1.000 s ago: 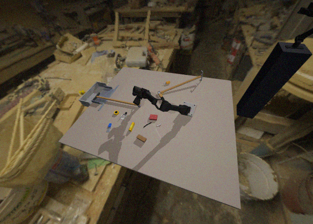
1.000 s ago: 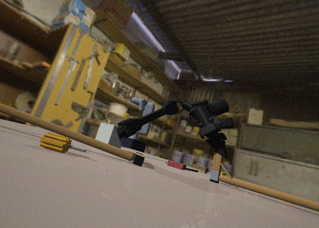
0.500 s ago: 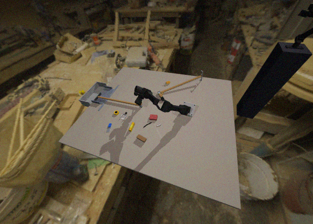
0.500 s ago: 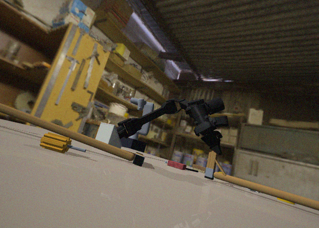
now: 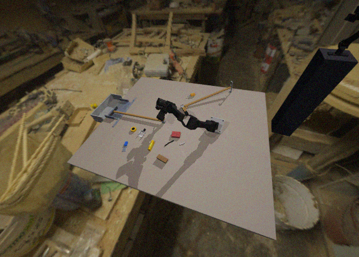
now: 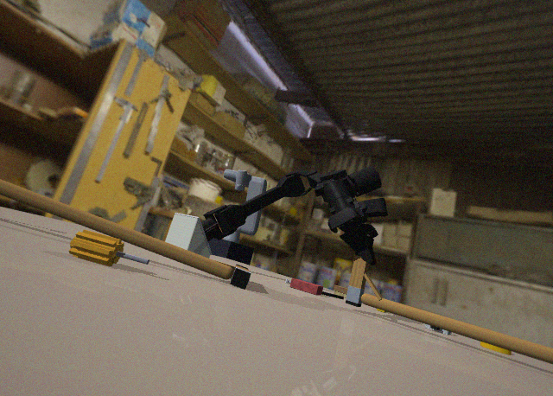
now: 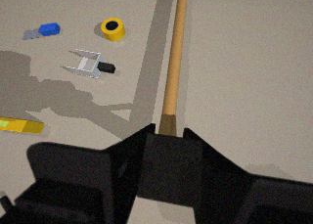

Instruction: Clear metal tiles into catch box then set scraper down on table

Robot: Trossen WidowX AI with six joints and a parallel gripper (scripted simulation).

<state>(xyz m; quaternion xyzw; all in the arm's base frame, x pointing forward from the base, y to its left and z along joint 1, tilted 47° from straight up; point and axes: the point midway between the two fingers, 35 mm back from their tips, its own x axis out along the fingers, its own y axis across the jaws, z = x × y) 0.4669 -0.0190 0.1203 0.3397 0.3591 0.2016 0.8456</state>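
My gripper [image 5: 162, 120] [image 6: 365, 261] [image 7: 169, 130] is shut on the wooden grip at the near end of the long scraper [image 5: 137, 115] [image 6: 446, 323] [image 7: 175, 63]. The scraper's shaft runs away from the fingers to the grey catch box [image 5: 100, 113]; in the top view its dark head shows at the box's open side. The blue-grey steel plate [image 5: 124, 107] lies beside that side of the box, partly under the shaft. No metal tiles can be made out on the plate. The box's inside is too small and partly hidden to tell what lies in it.
A second long-handled tool [image 5: 207, 96] [image 6: 116, 231] lies behind the arm, near an orange ribbed piece [image 5: 192, 95] [image 6: 94, 247]. In front are a yellow roll [image 5: 133, 129] [image 7: 112, 32], a blue piece [image 5: 125, 143] [image 7: 50, 29], a yellow block [image 5: 151, 145], a red block [image 5: 175, 134] and a brown block [image 5: 161, 158].
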